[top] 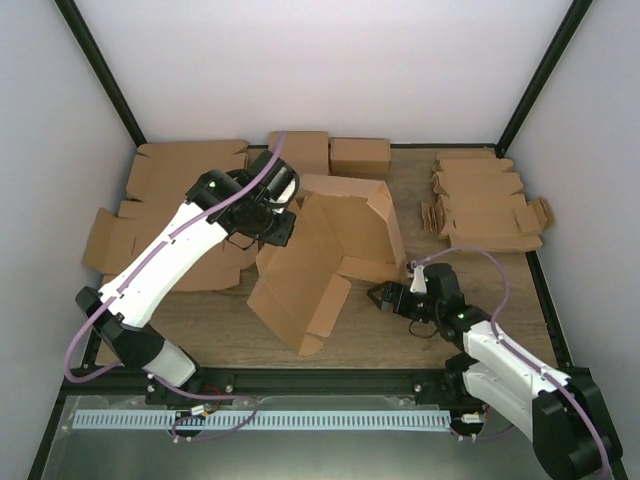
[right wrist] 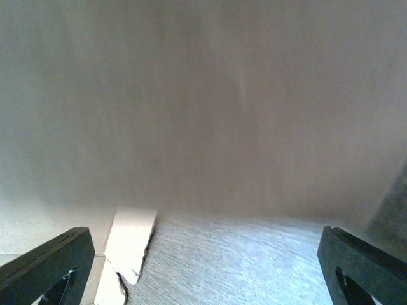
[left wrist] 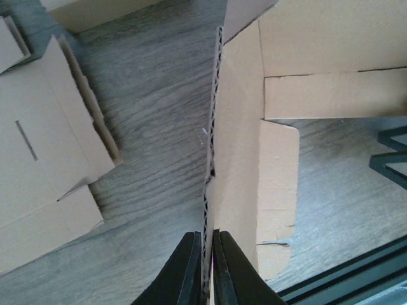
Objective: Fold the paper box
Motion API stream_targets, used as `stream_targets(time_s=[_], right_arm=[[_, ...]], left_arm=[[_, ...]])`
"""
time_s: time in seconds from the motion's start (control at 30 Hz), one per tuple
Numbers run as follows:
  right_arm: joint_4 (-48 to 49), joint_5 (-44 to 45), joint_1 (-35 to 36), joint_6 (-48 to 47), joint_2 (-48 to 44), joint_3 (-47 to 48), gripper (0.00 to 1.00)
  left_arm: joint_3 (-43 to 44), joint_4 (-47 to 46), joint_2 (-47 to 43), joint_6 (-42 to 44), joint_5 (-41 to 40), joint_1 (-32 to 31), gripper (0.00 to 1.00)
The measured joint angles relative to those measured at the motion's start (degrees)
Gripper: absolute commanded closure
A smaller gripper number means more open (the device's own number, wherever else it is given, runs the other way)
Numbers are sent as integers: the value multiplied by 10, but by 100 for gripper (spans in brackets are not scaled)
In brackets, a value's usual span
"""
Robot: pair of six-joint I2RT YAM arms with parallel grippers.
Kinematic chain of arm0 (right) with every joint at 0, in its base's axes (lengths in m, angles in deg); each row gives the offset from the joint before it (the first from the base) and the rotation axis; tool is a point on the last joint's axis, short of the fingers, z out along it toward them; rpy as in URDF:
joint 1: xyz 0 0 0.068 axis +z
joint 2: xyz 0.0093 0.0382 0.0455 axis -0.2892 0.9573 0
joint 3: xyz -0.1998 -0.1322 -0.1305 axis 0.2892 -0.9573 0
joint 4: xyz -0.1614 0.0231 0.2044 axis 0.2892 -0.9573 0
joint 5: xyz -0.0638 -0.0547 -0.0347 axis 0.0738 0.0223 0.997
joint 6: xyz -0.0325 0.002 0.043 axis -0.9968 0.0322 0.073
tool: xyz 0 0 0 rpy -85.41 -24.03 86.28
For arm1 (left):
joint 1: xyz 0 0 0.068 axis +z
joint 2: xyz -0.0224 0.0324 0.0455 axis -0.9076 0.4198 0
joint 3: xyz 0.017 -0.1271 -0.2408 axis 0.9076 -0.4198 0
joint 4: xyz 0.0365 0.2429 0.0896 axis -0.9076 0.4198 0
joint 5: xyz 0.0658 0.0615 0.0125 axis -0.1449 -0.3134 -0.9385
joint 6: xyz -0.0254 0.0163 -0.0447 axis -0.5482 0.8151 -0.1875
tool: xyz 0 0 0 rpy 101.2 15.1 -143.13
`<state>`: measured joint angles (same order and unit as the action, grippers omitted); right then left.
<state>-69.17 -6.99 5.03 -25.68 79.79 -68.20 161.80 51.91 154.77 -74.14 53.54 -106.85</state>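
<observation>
Paper box (top: 325,250): centre of the top view, on the counter (top: 210,320), partly raised. One large panel slopes toward the lower left, and another section stands behind it at the upper right.
Left claw (left wrist: 206,236): clamped on the paper box's corrugated edge, which is pinched between both fingers (left wrist: 191,267).
Right claw (right wrist: 203,235): spread wide and gripping nothing, just right of the box's lower right corner. A blurred cardboard wall fills its wrist view, and I cannot tell whether it touches.
Other cardboard: flat blanks (top: 175,190) upper left, two small boxes (top: 330,153) at the back, notched blanks (top: 485,200) stacked upper right.
</observation>
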Motion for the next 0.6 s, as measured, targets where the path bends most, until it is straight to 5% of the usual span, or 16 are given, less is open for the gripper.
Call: stream_targets(time_s=[0.6], right_arm=[[-118,33,-7,-22,-79,77,0]], left_arm=[[16,13,-22,-30,-6,0,96]])
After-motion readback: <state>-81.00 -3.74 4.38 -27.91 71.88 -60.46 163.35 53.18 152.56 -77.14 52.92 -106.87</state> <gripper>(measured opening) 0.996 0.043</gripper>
